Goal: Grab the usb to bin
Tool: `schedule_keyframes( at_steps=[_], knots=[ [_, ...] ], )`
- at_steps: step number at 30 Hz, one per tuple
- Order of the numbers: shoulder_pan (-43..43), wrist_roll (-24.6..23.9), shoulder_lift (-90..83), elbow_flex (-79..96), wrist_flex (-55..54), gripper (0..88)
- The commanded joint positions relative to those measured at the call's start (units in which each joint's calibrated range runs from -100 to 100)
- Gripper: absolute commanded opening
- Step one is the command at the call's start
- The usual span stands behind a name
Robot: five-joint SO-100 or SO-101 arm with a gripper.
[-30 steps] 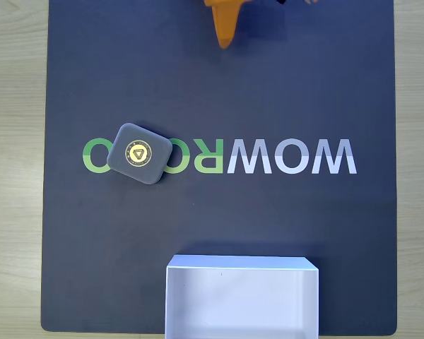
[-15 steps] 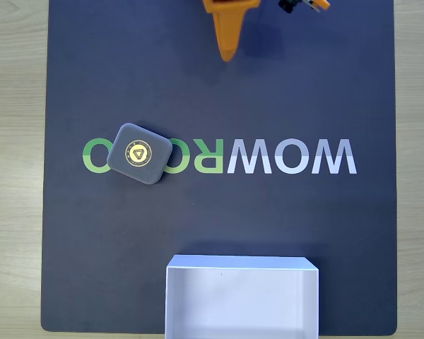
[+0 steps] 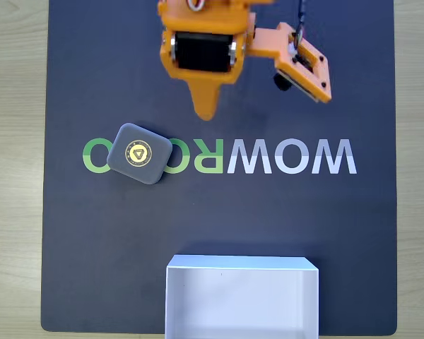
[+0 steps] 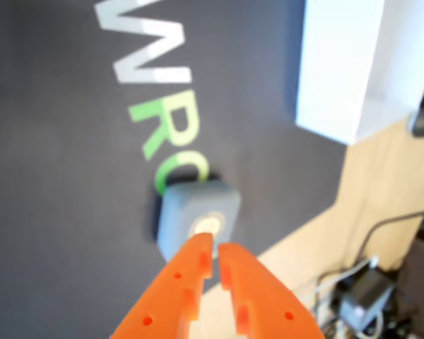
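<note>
The usb (image 3: 139, 154), a dark grey rounded-square block with a gold triangle emblem, lies flat on the green letters of the mat, left of centre in the fixed view. The bin (image 3: 242, 296), a white shallow box, sits empty at the mat's bottom edge. My orange gripper (image 3: 206, 113) hangs above the mat, up and to the right of the usb, with its fingers together and nothing between them. In the wrist view the gripper (image 4: 215, 247) points at the usb (image 4: 198, 215) just beyond its tips, and the bin (image 4: 346, 63) is at the upper right.
A dark mat (image 3: 325, 233) with the inverted "WOWROBO" lettering (image 3: 290, 157) covers the wooden table (image 3: 14, 176). An orange camera mount (image 3: 304, 67) sticks out to the right of the arm. Cables and a dark box (image 4: 364, 296) lie beyond the mat's edge.
The arm has come down from the top edge into the fixed view, its tip now much closer to the lettering. The usb and the bin have not moved.
</note>
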Motion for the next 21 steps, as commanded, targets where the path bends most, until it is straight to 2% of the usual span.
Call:
schedule_keyframes(
  at_steps=[1, 9, 16, 21],
  knots=[
    [3.16, -2.35, 7.58, -12.35, 5.36, 1.0],
    [12.58, -3.93, 17.58, -23.91, 19.42, 1.7],
    [21.67, -3.46, 21.99, -25.81, 19.42, 1.8],
    [22.43, -3.35, 29.03, -32.58, 19.42, 1.8]
  ],
)
